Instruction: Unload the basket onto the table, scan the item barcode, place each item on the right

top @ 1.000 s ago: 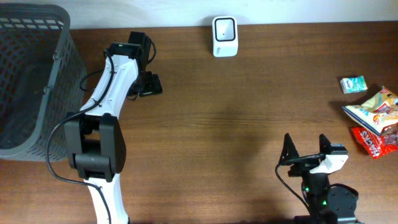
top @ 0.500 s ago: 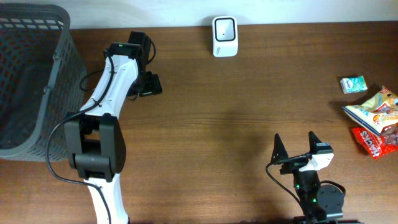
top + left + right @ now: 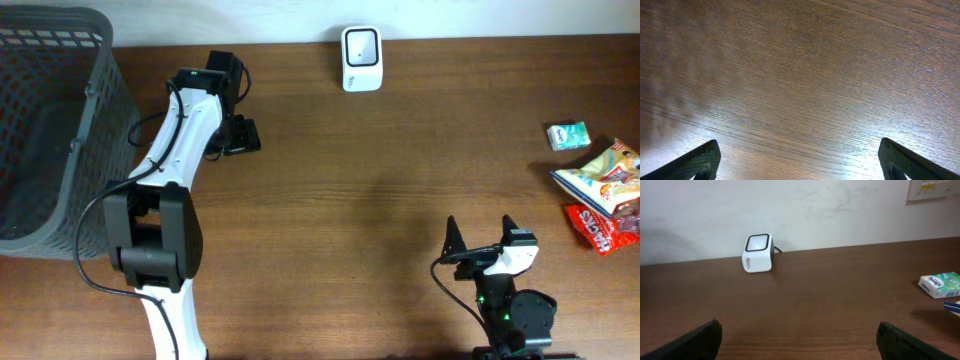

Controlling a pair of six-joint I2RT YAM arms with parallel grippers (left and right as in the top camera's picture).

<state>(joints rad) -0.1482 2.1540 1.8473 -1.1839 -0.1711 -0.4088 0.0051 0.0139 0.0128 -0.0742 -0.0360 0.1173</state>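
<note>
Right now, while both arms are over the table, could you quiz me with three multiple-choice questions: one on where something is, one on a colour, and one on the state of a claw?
1. Where does the small white cube-shaped scanner stand?
A. At the far edge of the brown wooden table
B. On the floor
C. At the table's near edge

2. What colour is the plastic mesh basket?
A. Red
B. Dark grey
C. White

3. How is the right gripper?
A. Shut on the scanner
B. Shut on nothing
C. Open and empty

Answers:
1 A: the overhead view shows it at the far edge.
2 B: its lattice walls are dark grey.
3 C: its two black fingers stand wide apart with only bare table between them.
</note>
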